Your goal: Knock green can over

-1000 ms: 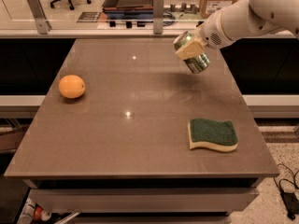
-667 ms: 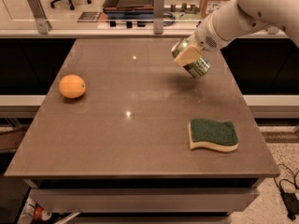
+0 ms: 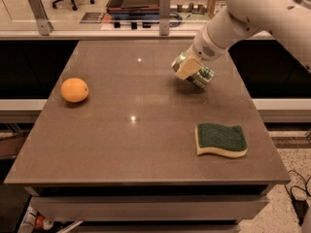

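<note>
The green can (image 3: 201, 75) is tilted steeply, its silver top pointing to the upper left, low over the brown table (image 3: 146, 144) at the back right. My gripper (image 3: 187, 68) comes down from the white arm (image 3: 243, 18) at the upper right and is shut on the can, with one beige finger pad (image 3: 186, 68) lying across its side. I cannot tell whether the can's lower edge touches the table.
An orange (image 3: 74, 90) sits on the left of the table. A yellow sponge with a green top (image 3: 221, 140) lies at the front right. A counter with a rail and posts (image 3: 164, 6) runs behind the table's far edge.
The gripper and the tilted can have moved slightly left and down toward the table. The orange and the sponge have not moved.
</note>
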Tool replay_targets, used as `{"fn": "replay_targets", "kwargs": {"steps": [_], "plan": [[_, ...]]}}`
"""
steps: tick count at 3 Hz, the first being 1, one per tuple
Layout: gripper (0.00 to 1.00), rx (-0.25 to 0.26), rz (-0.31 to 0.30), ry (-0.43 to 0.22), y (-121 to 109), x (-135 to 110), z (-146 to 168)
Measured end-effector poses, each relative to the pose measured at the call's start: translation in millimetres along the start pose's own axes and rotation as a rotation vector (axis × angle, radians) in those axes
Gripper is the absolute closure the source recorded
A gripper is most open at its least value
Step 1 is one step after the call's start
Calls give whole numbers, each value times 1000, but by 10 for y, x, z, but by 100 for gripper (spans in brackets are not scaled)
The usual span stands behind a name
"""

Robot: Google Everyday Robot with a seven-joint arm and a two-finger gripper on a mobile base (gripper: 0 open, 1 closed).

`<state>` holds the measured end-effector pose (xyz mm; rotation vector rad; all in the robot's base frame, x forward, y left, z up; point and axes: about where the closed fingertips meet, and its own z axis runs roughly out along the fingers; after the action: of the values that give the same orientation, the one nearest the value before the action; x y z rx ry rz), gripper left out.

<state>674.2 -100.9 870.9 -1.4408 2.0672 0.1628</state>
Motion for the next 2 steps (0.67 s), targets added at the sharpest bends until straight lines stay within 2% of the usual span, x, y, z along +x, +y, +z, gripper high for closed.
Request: {"fn": "replay_targets", "kwargs": {"steps": [2], "plan": [[100, -76, 21, -99, 181, -43, 395]]}}
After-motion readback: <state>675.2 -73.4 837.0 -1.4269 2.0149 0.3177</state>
